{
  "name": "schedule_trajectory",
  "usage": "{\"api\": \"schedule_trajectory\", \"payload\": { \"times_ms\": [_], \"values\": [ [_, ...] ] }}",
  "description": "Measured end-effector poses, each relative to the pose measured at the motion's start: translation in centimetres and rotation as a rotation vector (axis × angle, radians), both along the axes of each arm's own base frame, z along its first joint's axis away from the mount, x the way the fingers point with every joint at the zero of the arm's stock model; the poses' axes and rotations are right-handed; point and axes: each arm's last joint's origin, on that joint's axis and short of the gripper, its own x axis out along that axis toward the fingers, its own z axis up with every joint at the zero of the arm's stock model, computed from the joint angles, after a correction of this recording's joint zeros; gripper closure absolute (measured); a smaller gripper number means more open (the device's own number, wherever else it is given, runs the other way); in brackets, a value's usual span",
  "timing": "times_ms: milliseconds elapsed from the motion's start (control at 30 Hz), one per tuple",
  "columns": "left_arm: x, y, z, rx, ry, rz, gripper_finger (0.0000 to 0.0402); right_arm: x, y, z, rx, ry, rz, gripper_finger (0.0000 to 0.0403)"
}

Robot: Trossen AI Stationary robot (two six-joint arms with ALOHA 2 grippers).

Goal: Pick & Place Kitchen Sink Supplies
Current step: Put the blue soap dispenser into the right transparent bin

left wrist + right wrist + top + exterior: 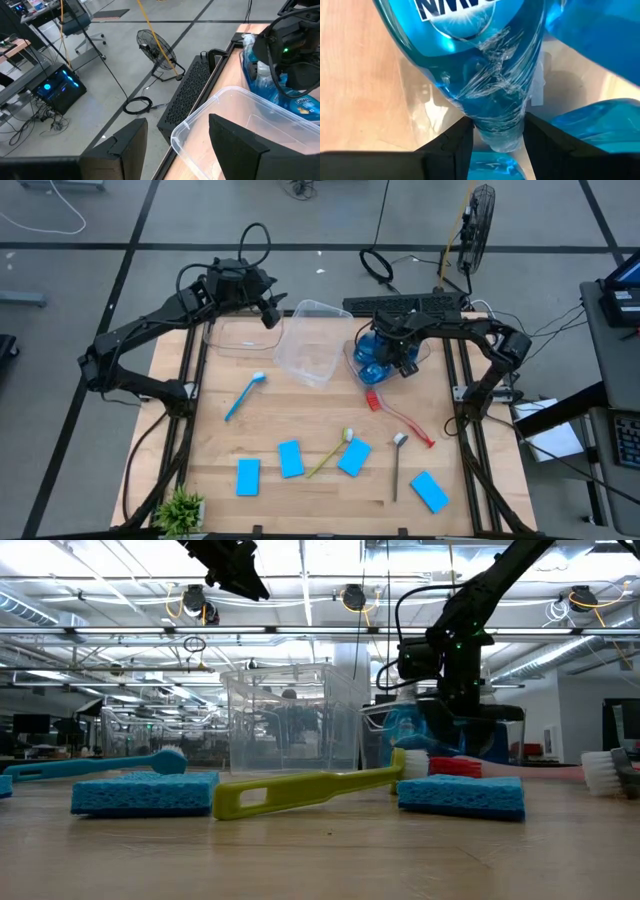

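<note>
My right gripper points down into a clear tub at the far right and is shut on a bottle of blue liquid. More blue bottles lie around it. On the table lie several blue sponges and the blue, red, yellow and grey brushes. My left gripper hangs open, high over the far left, with nothing between its fingers. My right gripper pinches the bottle's narrow end, wrapped in clear film, between its two fingers. The fingers come from above, pointing down. The bottle's wide body reaches away sideways from the fingers among the other bottles; whether it rests on the tub cannot be seen.
Two more clear tubs stand at the far side, one near the middle and one to its left. A small green plant stands at the near left corner. A fan and cables lie on the floor beyond the table.
</note>
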Motion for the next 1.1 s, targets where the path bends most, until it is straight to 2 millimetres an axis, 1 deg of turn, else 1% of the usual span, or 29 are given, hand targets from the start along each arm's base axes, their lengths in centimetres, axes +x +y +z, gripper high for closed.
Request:
{"api": "schedule_trajectory", "payload": {
  "times_ms": [233, 367, 967, 1100],
  "values": [
    [0.01, -0.01, 0.0, -0.001, -0.001, -0.001, 0.0188, -0.04, 0.03, -0.22, 0.005, 0.016, -0.004, 0.0253],
    [0.02, -0.02, 0.0, -0.003, -0.002, -0.005, 0.0188, -0.04, 0.06, -0.47, 0.011, 0.03, -0.004, 0.0262],
    [0.01, -0.02, -0.01, -0.005, -0.003, -0.006, 0.0188, -0.05, 0.08, -0.48, -0.038, 0.065, -0.024, 0.027],
    [0.03, -0.04, -0.01, -0.006, -0.004, -0.007, 0.0188, 0.0, 0.1, -0.12, -0.056, 0.052, -0.027, 0.027]
  ]
}}
